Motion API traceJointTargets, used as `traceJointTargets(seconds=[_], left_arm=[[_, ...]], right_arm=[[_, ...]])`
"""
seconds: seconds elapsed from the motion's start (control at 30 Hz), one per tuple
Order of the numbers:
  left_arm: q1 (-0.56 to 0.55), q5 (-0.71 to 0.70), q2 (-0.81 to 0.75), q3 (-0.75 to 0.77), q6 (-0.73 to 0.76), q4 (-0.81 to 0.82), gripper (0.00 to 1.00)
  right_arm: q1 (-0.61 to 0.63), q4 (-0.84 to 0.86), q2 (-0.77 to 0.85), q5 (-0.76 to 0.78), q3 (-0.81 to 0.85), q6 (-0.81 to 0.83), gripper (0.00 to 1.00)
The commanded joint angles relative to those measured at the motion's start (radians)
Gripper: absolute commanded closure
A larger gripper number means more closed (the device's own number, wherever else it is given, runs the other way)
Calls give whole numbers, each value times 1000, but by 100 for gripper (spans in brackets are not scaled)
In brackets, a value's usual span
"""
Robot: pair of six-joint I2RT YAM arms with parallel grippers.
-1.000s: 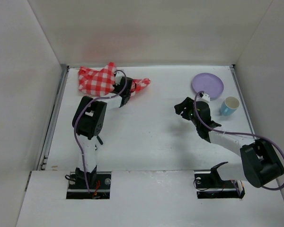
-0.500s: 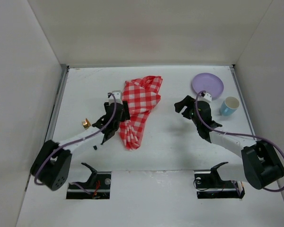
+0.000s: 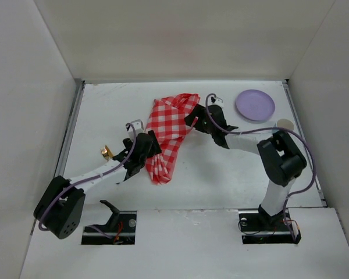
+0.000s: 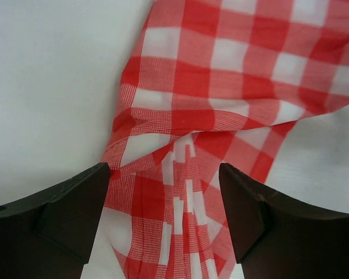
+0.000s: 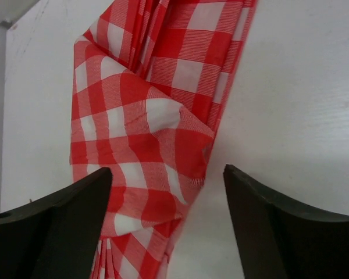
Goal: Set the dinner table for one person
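A crumpled red-and-white checked cloth (image 3: pixel 171 131) lies in a long bunch on the middle of the dinner table (image 3: pixel 221 174). My left gripper (image 3: pixel 144 152) is open at the cloth's near left end. In the left wrist view the gripper (image 4: pixel 163 195) straddles the gathered folds of cloth (image 4: pixel 221 87) without closing on them. My right gripper (image 3: pixel 195 119) is open at the cloth's far right edge. Seen from the right wrist, that gripper (image 5: pixel 167 174) has the cloth's edge (image 5: pixel 145 116) between its spread fingers, and bare table (image 5: pixel 291 87) lies to the right.
A purple plate (image 3: pixel 255 104) sits at the far right. A cup (image 3: pixel 285 123) just behind the right arm's elbow is mostly hidden. A small gold object (image 3: pixel 106 153) lies left of the left arm. Upright white panels wall in the table.
The left arm dragged the cloth from the far left corner to the middle, then opened and let it go. The right arm swung left from the plate to the cloth.
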State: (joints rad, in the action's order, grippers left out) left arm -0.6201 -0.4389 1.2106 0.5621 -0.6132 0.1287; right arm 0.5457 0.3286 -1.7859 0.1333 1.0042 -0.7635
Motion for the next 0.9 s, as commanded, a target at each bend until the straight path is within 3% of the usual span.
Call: traceJointTargets(seconds=[0.0,0.07,0.17,0.23,0.3,0.37,0.5,0.57,0.67,0.77,0.87], left_arm=[[19,20,32,-1,-92,6,25],[41,16,79,5,-99,35,25],[69,12,174,33,-120,77,33],[85,-10,239,50,-129,145,55],[107,-43,297,82,-132,196,72],[127,-46,349,146,-137,210,82],[154,-46,457,332,-93,227,89],[164,-32,486,415,-68,216,89],[159,-1,440,467,-39,197,77],[152,-30,312,385,-43,203,58],[138,-58,164,262,-66,204,54]], right_arm=[[4,-54,-79,-23,137,-48,21],[4,-98,-131,-38,195,-72,34],[0,-109,-142,-63,194,-108,65],[4,-76,-81,-54,118,-112,79],[4,-25,14,-38,1,-118,85],[29,13,119,-35,-126,-132,87],[159,21,272,-24,-314,-190,85],[237,24,298,-24,-351,-224,71],[286,12,351,-15,-375,-208,39],[213,10,480,35,-433,-183,30],[123,-13,571,41,-457,-148,27]])
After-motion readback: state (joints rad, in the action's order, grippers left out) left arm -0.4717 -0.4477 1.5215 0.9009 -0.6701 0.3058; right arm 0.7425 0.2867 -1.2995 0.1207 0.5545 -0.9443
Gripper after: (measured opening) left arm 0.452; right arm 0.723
